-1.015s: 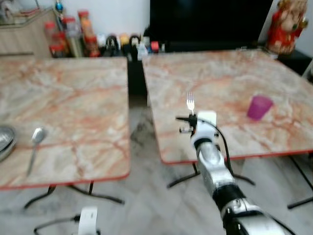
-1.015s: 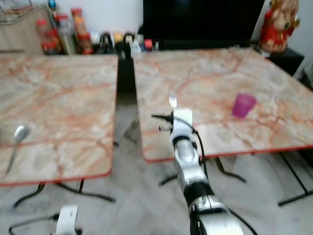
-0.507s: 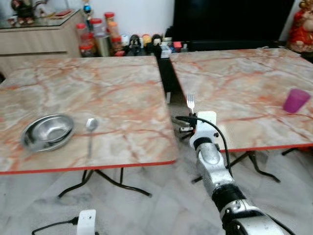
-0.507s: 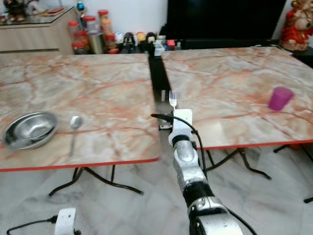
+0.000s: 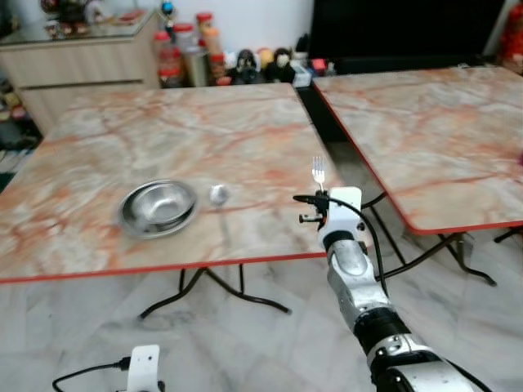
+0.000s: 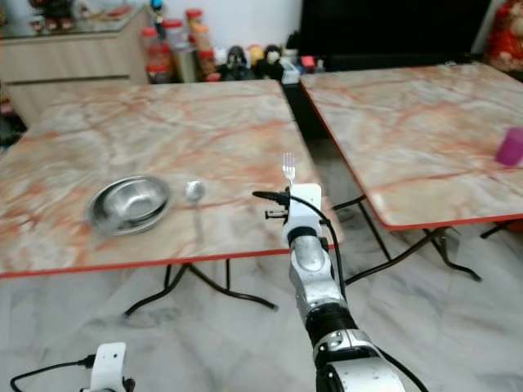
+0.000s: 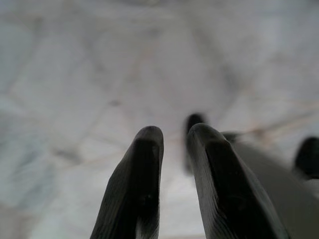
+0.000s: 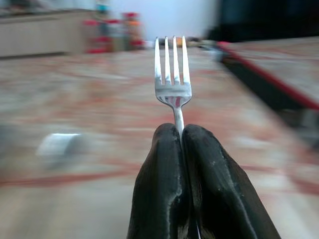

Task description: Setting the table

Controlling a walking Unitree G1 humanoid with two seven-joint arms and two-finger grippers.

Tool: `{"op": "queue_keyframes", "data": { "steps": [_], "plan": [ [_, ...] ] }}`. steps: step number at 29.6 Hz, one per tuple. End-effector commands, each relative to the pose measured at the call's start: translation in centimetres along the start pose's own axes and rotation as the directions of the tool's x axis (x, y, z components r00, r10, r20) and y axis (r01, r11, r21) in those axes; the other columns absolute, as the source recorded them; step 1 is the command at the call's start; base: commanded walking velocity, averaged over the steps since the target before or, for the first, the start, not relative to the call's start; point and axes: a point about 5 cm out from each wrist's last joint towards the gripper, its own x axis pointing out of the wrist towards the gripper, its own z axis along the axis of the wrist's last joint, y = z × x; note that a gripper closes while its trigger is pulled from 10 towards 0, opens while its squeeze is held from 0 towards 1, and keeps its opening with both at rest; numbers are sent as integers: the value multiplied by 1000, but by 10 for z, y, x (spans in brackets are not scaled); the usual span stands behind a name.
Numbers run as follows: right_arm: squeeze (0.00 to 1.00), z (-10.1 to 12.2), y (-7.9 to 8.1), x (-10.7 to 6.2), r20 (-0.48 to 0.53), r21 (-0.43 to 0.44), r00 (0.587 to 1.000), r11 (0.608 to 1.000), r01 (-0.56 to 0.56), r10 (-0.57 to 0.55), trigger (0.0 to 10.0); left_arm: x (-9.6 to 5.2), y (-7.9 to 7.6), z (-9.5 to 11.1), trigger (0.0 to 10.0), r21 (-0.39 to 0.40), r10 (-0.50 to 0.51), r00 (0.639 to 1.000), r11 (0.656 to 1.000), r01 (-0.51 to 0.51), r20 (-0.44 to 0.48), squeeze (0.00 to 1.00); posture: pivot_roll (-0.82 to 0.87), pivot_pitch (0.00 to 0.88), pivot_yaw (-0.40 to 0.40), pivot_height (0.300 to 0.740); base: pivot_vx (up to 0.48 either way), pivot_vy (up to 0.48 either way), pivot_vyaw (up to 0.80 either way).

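Observation:
My right gripper (image 8: 179, 132) is shut on the handle of a silver fork (image 8: 172, 69), which lies level with its tines pointing forward. From the head, the fork (image 5: 319, 172) is raised in front of me, over the near right corner of the left marble table (image 5: 204, 131). On that table lie a steel bowl (image 5: 158, 207) and, just to its right, a spoon (image 5: 218, 194). A purple cup (image 6: 511, 145) stands on the right table (image 5: 425, 122). My left gripper (image 7: 174, 132) hangs idle over the floor, fingers close together with nothing between them.
Both tables have red edges and thin black legs; a dark gap (image 5: 327, 139) runs between them. Bottles and jars (image 5: 188, 57) line the back wall beside a wooden cabinet (image 5: 82, 61). Grey marble floor (image 5: 245, 343) lies in front of the tables.
The camera has swung left: the bowl and spoon table now sits in the middle and the cup table has slid to the right. The fork stays held level, pointing forward, in my right gripper.

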Motion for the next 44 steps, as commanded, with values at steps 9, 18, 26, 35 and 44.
{"op": "queue_keyframes", "data": {
  "steps": [9, 18, 26, 35, 44],
  "plan": [
    [0, 6, -12, 3, 20, -8, 999, 1000, 28, -28, 10000, 1, -6, 7, 10000, 4, -4, 1000, 1000, 4, 24, 0, -20, 0, 8, 740, 0, 358, 0],
    [0, 6, -11, 3, 18, -7, 1000, 1000, 18, -18, 10000, 1, -6, 11, 10000, -13, -8, 999, 1000, 9, 48, 0, -20, 0, 7, 740, 0, 0, 0],
    [0, 6, -11, 2, 22, -3, 1000, 1000, 18, -18, 10000, 1, -7, 11, 10000, -4, -12, 999, 1000, 13, 49, 0, -22, 0, 8, 740, 216, 0, 0],
    [0, 5, -13, 2, 10, -12, 1000, 1000, 23, -23, 10000, 1, -9, 10, 10000, 1, -19, 999, 1000, 19, 47, 0, -22, 0, 8, 740, 345, 0, 0],
    [0, 4, -10, 1, 13, -45, 1000, 999, -5, 6, 10000, 1, -10, 9, 10000, -1, -20, 999, 1000, 20, 42, 0, -19, 0, 5, 740, 361, 0, 0]
  ]
}}
